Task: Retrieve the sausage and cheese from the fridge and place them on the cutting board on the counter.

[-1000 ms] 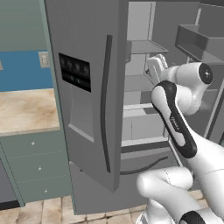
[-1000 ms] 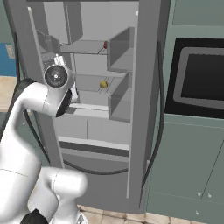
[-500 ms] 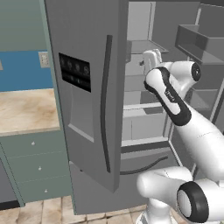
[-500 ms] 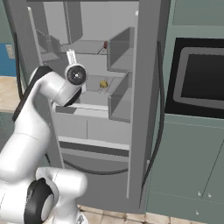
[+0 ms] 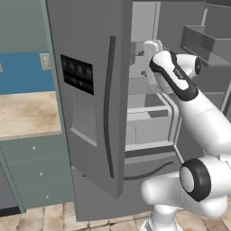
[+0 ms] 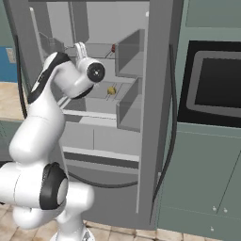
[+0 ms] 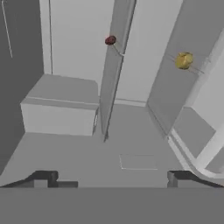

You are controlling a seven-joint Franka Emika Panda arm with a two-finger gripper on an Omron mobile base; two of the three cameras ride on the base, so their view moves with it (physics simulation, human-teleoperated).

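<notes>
Gaping wide inside the fridge (image 6: 155, 94), the gripper (image 7: 111, 177) faces sausage (image 7: 110, 40) and cheese (image 7: 184, 60).

arm: swung further into fridge (image 6: 155, 94) | hand: risen toward upper shelf | wrist: rolled

Sausage (image 7: 110, 40) reads as a tiny dark red blob in the hand view, shape too small to tell; in the right base view just a red speck (image 6: 113, 48) at a shelf edge. Cheese (image 7: 184, 60) is a small yellow lump, outline blurred. Gripper (image 5: 145, 53) visible to the right of the fridge (image 5: 90, 103) door edge in the left base view. Counter (image 5: 27, 113) cut off by the left edge.
</notes>
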